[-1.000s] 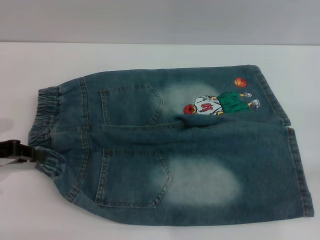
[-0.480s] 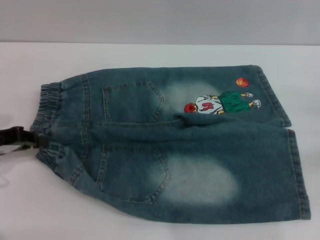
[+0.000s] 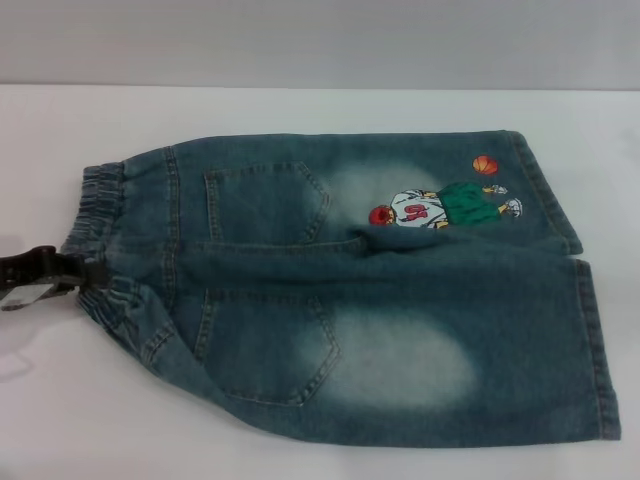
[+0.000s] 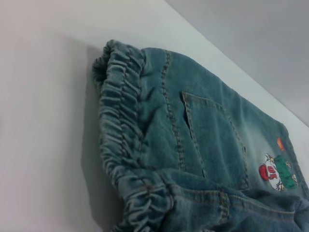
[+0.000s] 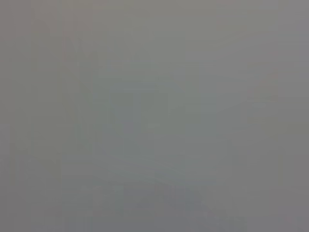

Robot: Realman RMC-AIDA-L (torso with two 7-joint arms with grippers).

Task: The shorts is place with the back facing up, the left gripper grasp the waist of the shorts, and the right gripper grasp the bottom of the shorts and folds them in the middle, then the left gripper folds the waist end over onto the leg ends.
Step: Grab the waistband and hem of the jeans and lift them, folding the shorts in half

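The white table (image 3: 300,110) carries only the denim shorts (image 3: 400,300), spread flat (back pockets up).

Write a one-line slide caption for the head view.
Left gripper at the waist of back-up denim shorts on a white table.

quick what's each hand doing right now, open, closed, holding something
Left hand: closed on the waist of the shorts.
Right hand: not in view, so how open it is cannot be told; holding nothing.
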